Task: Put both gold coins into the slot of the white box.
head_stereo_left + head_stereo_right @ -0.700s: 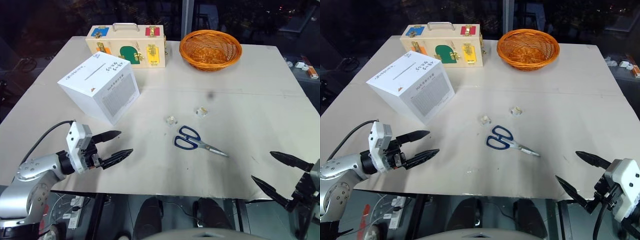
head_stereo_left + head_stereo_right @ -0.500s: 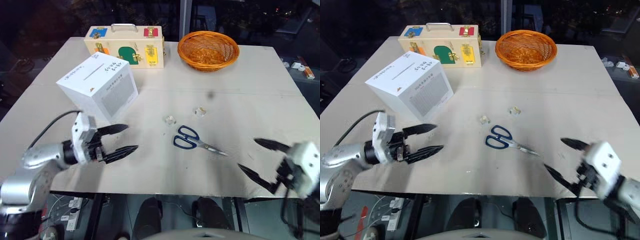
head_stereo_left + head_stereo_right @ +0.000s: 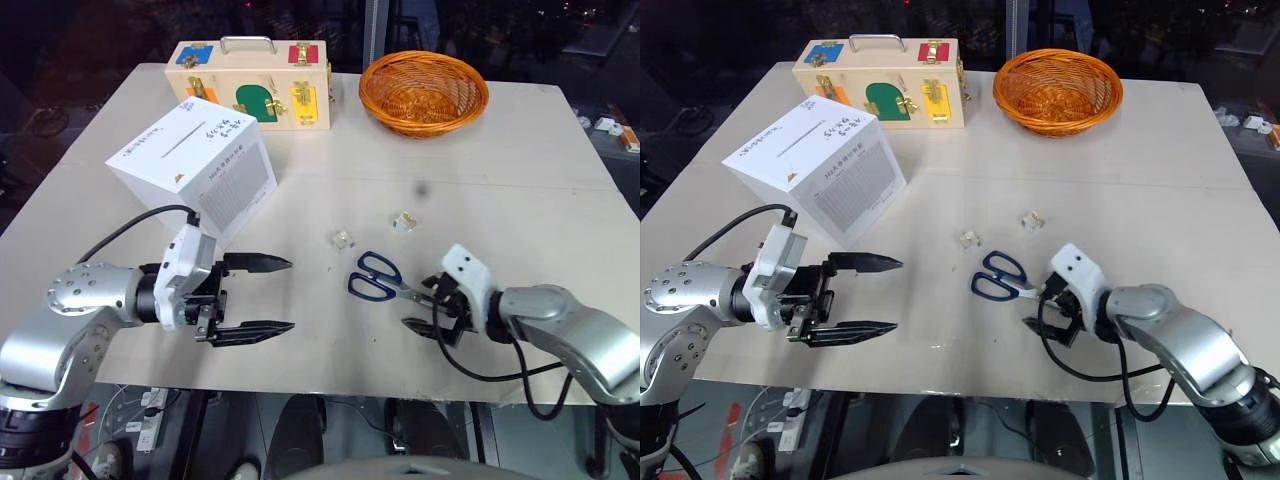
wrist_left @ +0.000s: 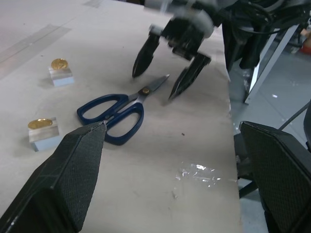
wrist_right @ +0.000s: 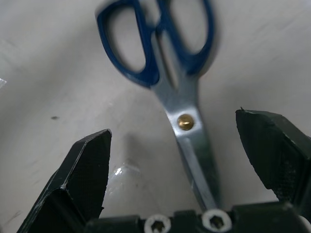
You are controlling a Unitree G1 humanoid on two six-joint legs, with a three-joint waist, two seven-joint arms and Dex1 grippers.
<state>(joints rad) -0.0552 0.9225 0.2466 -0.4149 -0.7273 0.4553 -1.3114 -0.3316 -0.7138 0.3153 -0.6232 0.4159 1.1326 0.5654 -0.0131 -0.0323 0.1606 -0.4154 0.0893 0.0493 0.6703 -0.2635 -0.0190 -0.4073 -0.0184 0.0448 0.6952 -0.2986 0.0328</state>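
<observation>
My right gripper (image 3: 1045, 311) is spread wide, holding nothing, tips straddling the blade end of the blue scissors (image 3: 385, 281); the blades run up between my fingers in the right wrist view. My left gripper (image 3: 268, 296) is also wide open and empty, hovering over bare table (image 3: 520, 180), pointing toward the scissors. Both gold coins are untouched, each sitting on a small clear cube: one (image 4: 40, 124) just beside the scissor handles, the other (image 4: 59, 63) a bit further off. White box (image 3: 195, 167) stands at far left of the table, slot (image 3: 174, 147) on its top face, well apart from the coins.
</observation>
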